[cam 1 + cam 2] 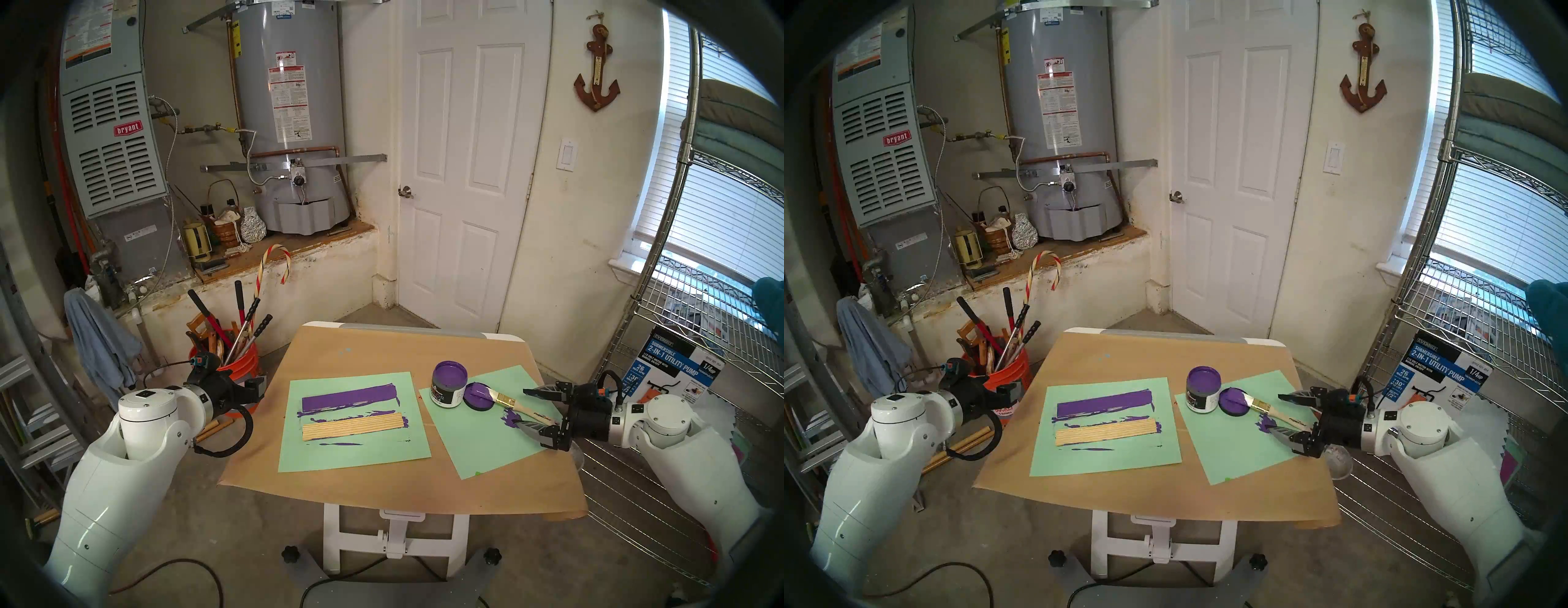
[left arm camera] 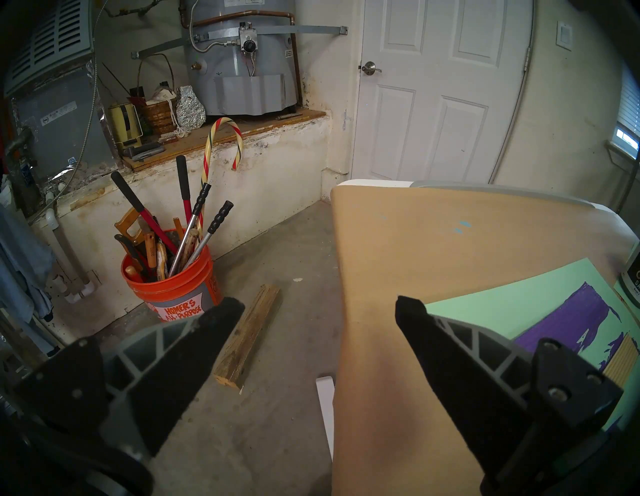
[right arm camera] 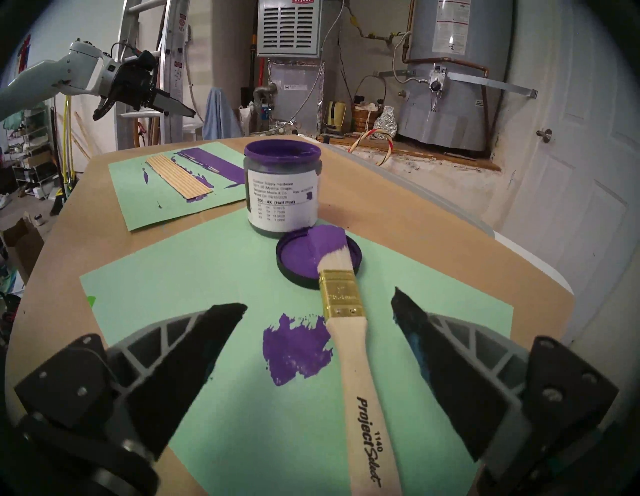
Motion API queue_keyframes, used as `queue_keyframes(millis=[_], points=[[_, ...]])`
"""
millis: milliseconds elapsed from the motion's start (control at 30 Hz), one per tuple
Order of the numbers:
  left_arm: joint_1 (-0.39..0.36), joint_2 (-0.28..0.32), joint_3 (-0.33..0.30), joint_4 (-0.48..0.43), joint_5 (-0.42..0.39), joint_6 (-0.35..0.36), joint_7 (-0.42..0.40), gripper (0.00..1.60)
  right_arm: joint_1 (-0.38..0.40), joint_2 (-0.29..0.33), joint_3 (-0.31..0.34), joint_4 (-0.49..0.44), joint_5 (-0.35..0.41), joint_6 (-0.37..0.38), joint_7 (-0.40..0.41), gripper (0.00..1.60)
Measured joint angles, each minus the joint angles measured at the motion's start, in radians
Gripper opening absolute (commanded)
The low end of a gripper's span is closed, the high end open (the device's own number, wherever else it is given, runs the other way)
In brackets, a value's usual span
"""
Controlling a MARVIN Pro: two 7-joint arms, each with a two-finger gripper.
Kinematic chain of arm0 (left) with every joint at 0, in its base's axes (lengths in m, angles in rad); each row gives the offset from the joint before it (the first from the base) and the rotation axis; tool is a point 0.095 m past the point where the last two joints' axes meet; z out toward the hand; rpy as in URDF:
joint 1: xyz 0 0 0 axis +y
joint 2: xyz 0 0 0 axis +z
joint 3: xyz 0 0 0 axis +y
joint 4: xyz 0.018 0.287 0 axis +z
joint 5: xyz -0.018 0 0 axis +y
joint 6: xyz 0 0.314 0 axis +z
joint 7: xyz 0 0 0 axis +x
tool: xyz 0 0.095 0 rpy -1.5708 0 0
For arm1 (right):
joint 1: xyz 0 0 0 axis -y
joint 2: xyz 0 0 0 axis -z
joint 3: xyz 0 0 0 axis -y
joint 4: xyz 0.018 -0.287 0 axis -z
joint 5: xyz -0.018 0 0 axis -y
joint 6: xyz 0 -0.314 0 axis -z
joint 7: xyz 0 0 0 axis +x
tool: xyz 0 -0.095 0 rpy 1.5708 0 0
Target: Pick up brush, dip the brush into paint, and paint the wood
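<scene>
brush: The brush (image 3: 349, 350) lies flat on the right green sheet (image 3: 194, 287), handle toward the robot, its purple bristles propped on the lid (image 3: 294, 256). Nothing holds it.
paint: The paint (image 3: 282, 188) stands open just beyond the lid, close enough that it seems to touch it, at the far corner of the same sheet. A purple smear (image 3: 294, 350) on the sheet lies beside the handle, on its left in the right wrist view.
wood: The wood (image 1: 353, 427) lies on the left green sheet (image 1: 339, 454), its ribbed face bare tan, with a purple stripe (image 1: 348, 401) painted on the paper behind it.
right end effector: The right end effector (image 3: 318, 308) has its jaws spread wide and empty. In the right wrist view the handle runs up between the two fingers, nearer the right one, and neither finger touches it.
left end effector: The left end effector (image 2: 320, 308) is also spread wide and empty, hanging off the tabletop (image 1: 382, 348) at its left edge, well apart from the wood.
step: This looks like the first step, the pick-up of the brush; dipping and painting are not yet begun.
next move: Probably the right end effector must settle lower, centre the handle between its fingers behind the ferrule, and close on it.
care: The handle lies nearly flat on paper, so the fingertips likely need to come almost to the sheet; a crooked close could roll the brush or drag the wet bristles off the lid. The lift should clear the open paint close by.
</scene>
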Motion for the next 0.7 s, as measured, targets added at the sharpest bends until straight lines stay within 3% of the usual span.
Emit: queue_keyframes(millis=[233,367,700], points=[[0.0,0.0,0.0,0.0,0.0,0.0,0.0,1.6,0.023,-0.009,-0.004,0.042,-0.007,0.0,0.018,1.58],[0.0,0.0,0.0,0.0,0.0,0.0,0.0,1.6,0.036,-0.012,-0.002,0.063,-0.002,0.002,0.037,1.38],[0.0,0.0,0.0,0.0,0.0,0.0,0.0,1.6,0.051,-0.005,0.007,0.085,0.007,0.016,0.075,1.33]])
